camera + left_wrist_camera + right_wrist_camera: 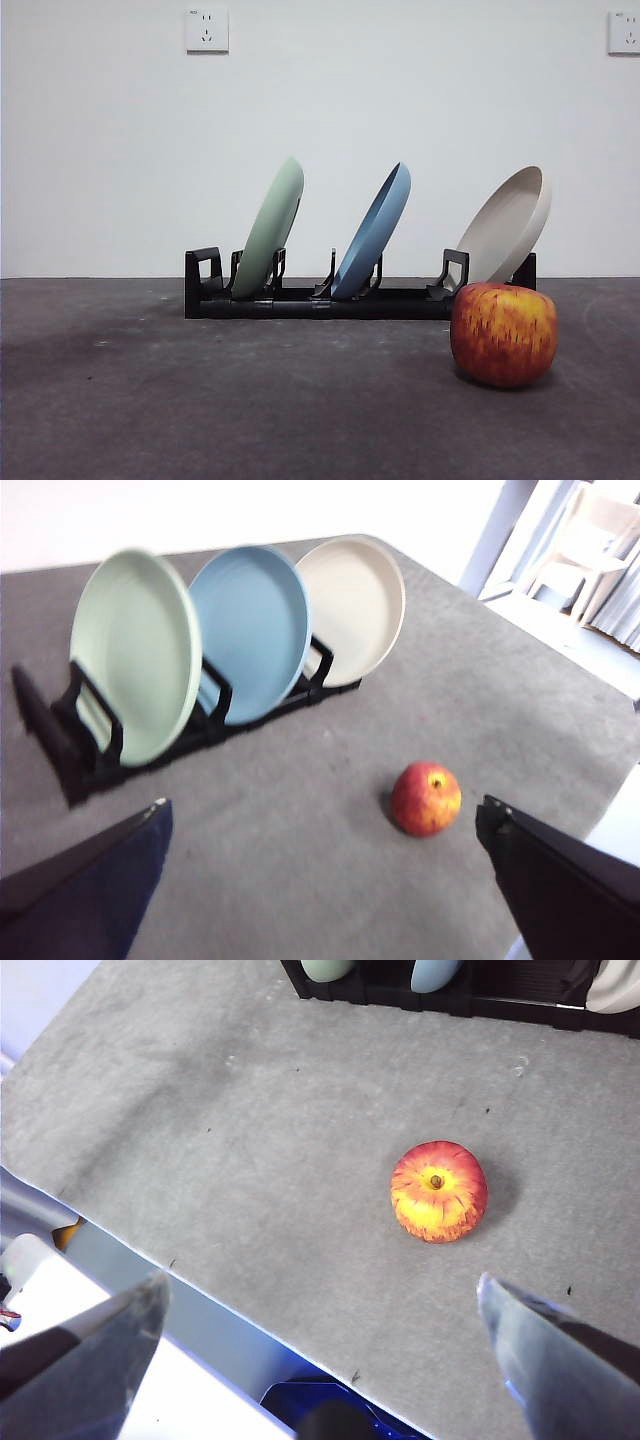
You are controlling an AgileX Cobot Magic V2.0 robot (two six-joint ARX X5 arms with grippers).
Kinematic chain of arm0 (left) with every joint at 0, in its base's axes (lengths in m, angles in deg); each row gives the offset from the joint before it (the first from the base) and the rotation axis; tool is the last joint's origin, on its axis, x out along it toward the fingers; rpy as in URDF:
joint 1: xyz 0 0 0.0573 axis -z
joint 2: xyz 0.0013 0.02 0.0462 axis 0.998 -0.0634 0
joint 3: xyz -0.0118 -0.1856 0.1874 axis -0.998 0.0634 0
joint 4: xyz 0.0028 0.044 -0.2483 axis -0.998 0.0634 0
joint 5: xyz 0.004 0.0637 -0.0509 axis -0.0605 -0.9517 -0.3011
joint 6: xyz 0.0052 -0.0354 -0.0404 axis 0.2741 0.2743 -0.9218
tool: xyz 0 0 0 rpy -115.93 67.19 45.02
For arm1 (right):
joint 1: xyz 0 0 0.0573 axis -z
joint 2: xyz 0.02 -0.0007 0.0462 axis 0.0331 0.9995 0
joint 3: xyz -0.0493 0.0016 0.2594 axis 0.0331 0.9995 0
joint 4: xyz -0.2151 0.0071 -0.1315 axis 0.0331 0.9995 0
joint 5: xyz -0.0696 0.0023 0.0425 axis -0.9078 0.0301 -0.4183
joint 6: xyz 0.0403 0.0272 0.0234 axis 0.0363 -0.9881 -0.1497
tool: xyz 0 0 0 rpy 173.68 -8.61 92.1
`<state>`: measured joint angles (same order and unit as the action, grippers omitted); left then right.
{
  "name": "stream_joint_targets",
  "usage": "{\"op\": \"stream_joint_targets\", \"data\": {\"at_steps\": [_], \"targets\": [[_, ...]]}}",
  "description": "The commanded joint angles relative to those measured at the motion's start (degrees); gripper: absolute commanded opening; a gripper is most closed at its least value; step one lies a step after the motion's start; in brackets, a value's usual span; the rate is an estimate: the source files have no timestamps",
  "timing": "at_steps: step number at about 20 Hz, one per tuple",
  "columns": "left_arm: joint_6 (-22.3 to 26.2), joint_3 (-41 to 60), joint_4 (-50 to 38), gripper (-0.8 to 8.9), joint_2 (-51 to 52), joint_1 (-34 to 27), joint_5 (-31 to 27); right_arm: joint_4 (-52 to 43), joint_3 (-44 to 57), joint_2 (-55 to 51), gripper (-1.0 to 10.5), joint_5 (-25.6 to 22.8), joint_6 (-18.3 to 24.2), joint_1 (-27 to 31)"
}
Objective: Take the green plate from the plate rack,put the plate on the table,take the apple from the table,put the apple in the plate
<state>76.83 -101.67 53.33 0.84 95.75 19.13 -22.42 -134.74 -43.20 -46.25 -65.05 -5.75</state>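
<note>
1. Nothing is started: the green plate (271, 226) sits tilted in the end slot of the plate rack (300, 300), with the blue plate (374, 230) next to it and the cream plate (510, 224) beyond. The apple (503, 333) is on the table (200, 400), in front of the rack's cream-plate end and apart from it.
2. Your left gripper (320, 860) is spread wide and empty. It hangs high, well back from the rack, pitched down toward it – the green plate (138, 652) is ahead and off toward one jaw, and the apple (426, 798) is ahead, nearer the other jaw.
3. Your right gripper (320, 1310) is also wide and empty. It hangs over the table's near edge looking steeply down, with the apple (439, 1191) just ahead between the jaw lines. The rack is well beyond it.
4. Neither arm shows in the front view, so both read as held high.
5. Risk, as I judge it: the plates lean close together, so a sloppy approach on the green rim could clip the blue plate or drag the rack.
6. Pinching a thin matte rim may slip – if the plate is lifted before it is clear of the slot, it could bind.
7. The apple is round and may roll if nudged, so put the plate down clear of it.
</note>
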Motion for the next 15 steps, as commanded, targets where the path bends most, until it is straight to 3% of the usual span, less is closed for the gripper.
{"op": "stream_joint_targets", "data": {"at_steps": [1,8,15], "targets": [[-0.28,-3.98,-3.08,5.53,-7.74,2.58,-3.1,0.0,-0.11,-0.02,6.5,-0.09,-0.42,-0.13],[-0.26,-18.8,-11.43,5.53,-33.0,8.5,-8.92,0.02,-0.11,-0.02,6.5,-0.11,-0.44,-0.13],[-0.26,-30.51,-15.87,5.52,-53.77,10.56,-13.11,0.02,-0.11,-0.02,6.5,-0.11,-0.83,-0.13]]}}
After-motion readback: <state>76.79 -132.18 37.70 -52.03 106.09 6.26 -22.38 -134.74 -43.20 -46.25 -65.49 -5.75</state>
